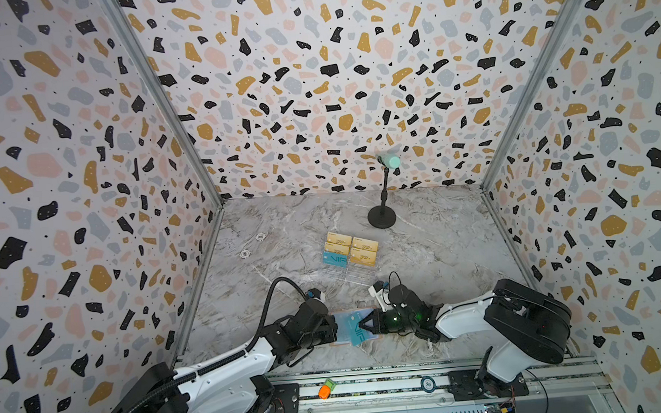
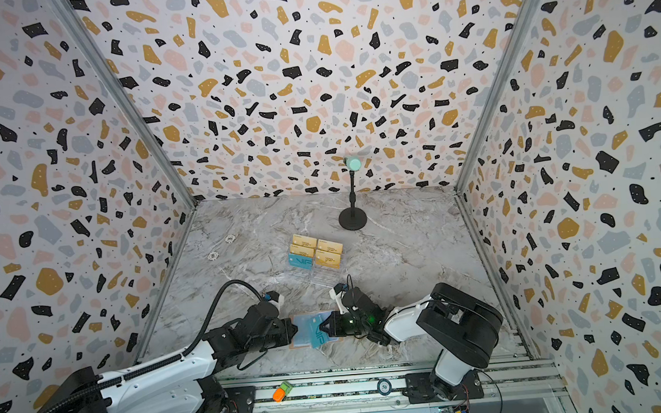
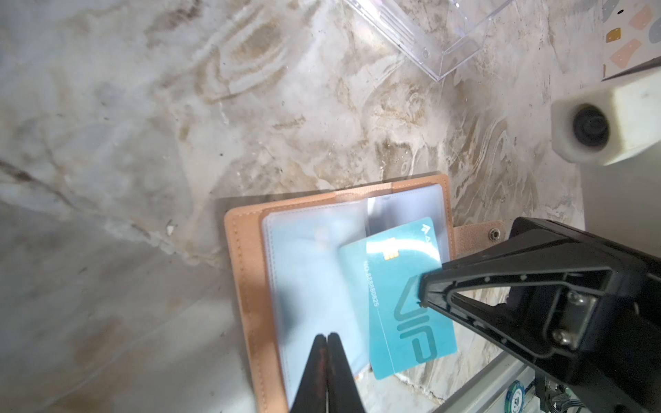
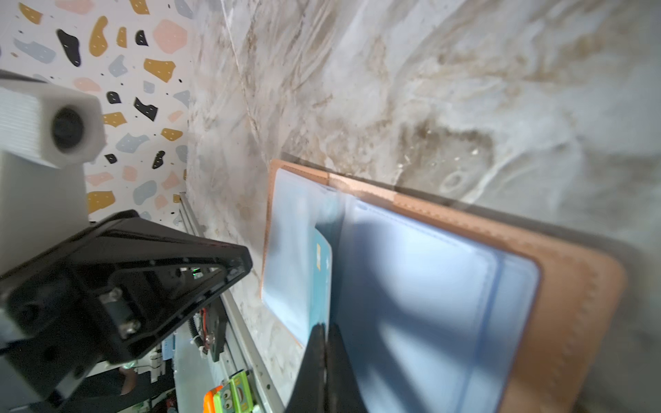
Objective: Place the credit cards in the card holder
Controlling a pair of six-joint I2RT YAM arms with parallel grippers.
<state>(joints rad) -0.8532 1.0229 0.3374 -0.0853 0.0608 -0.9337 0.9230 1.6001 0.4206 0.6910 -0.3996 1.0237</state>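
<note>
Card holder (image 3: 246, 286): open on bench (image 1: 421, 241), between the two arms. Teal VIP card (image 3: 404, 321): clamped by its long edge in right fingers (image 3: 465, 286), long axis crosswise to them, far edge under clear sleeve (image 3: 307, 271). Left fingers (image 3: 339, 375): together on that sleeve.

From my console, the nearest bystander is the clear acrylic rack (image 1: 351, 280), standing on the table just past the right fingers (image 1: 368, 318), on the side away from the arm bases. Well beyond it I see a black stand (image 1: 381, 215) with a mint-green head (image 1: 391, 161), near the back wall. Two small toothed rings (image 1: 260, 236) lie flat out past the left fingers (image 1: 329, 326), off to their outer side. Behind both sets of fingers, on the aluminium rail (image 1: 371, 378), sit an orange-and-green piece (image 1: 326, 388) and a round chip marked 50 (image 1: 428, 384). A grey-veined marble tabletop (image 1: 442, 255) lies under everything, and terrazzo-patterned walls (image 1: 313, 78) close three sides.
</note>
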